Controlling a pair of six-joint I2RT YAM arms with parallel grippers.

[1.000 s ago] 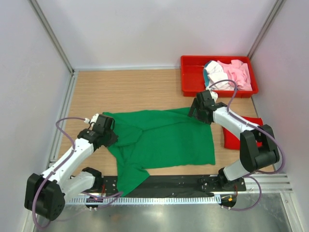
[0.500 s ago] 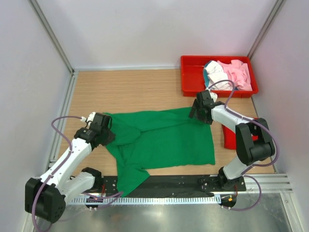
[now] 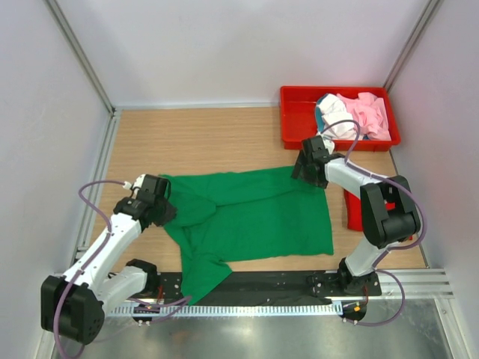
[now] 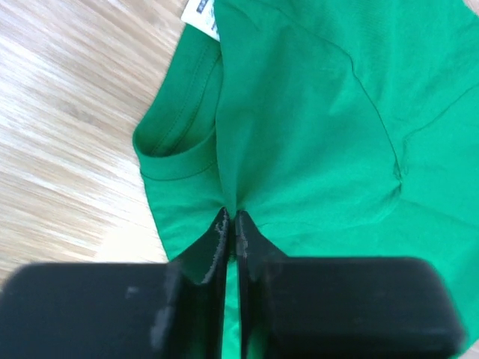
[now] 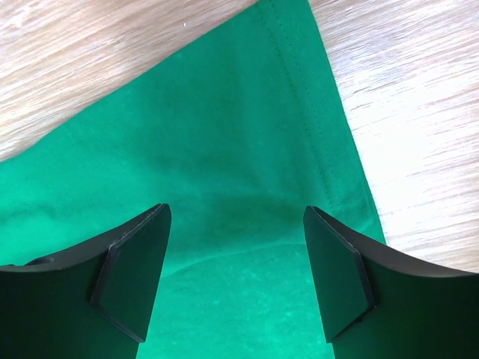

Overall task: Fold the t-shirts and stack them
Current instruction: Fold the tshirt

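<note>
Spread pincer (image 5: 236,258) over green t-shirt (image 5: 224,149)

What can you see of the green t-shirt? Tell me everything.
The green t-shirt is bright, soft cloth, lying spread on the wooden table. Its collar, with a white label, is at the left end; the stitched hem is on the right. One part reaches onto the black strip at the near edge. The left claw is shut, pinching cloth beside the collar; the right claw hangs open over the far hem corner.

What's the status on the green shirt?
Left jaws shut on green shirt by collar. Right jaws open over far hem. Red shirt beside, not in way.
</note>
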